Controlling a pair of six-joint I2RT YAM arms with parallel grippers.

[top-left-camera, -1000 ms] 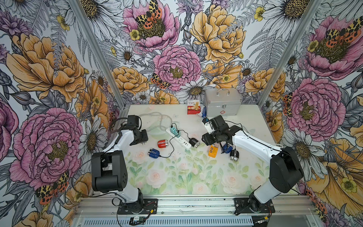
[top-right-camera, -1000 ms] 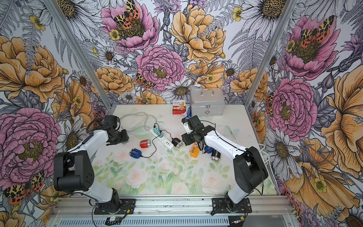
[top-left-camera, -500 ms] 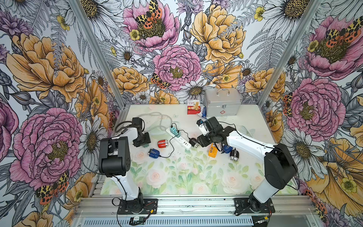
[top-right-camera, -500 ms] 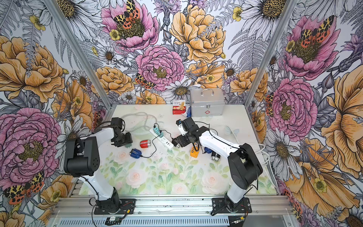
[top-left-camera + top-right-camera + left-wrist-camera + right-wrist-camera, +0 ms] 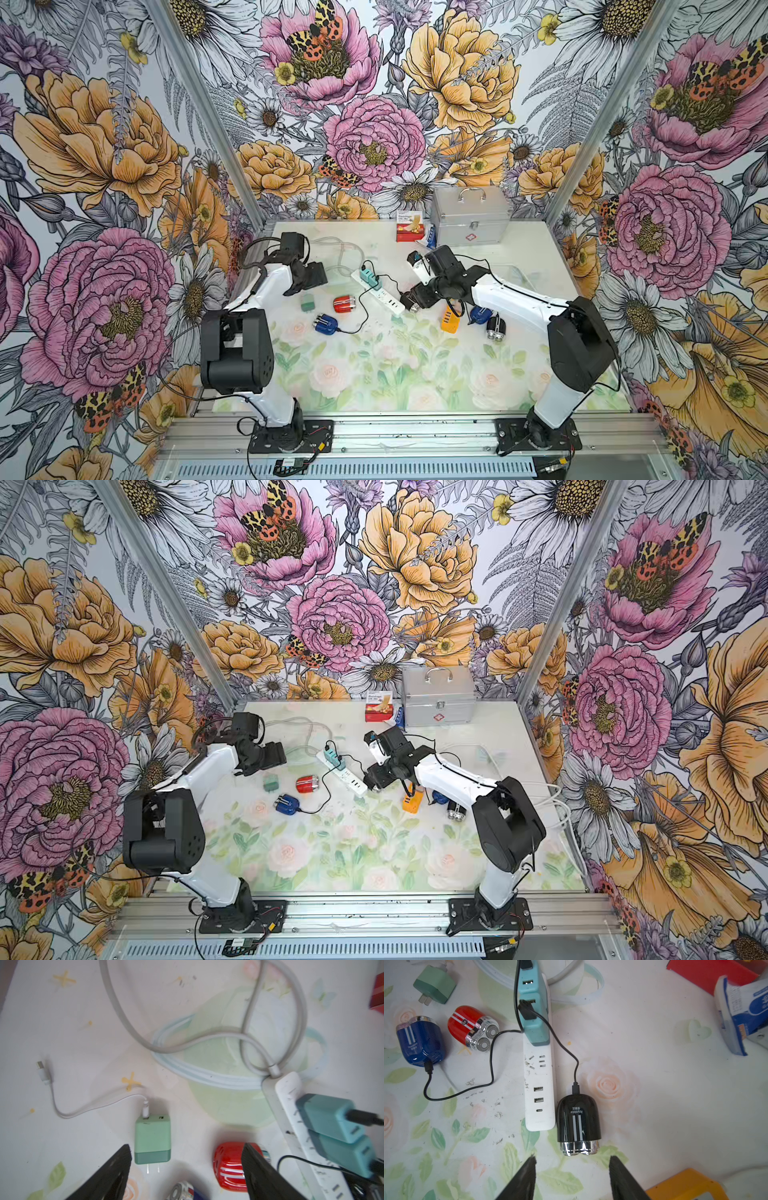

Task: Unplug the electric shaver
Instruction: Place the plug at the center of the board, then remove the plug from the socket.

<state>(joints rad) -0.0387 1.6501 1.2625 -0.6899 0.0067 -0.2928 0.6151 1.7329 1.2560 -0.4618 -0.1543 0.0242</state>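
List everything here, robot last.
Strip: 1, white, centre.
Teal adapters: 2, teal, in strip.
Green adapter: 1, green, unplugged, left.
Red shaver: 1, red, left of strip.
Blue shavers: 2, blue, one left corded, one right.
Black shavers: 2, black, one corded at strip's end, one right.
Block: 1, orange, right.
Case: 1, silver, back.
Box: 1, red, by case.
Packet: 1, blue-white, by box.
Left gripper: 1, black, open, left.
Right gripper: 1, black, open, centre.

The left fingers partly hide the red shaver.
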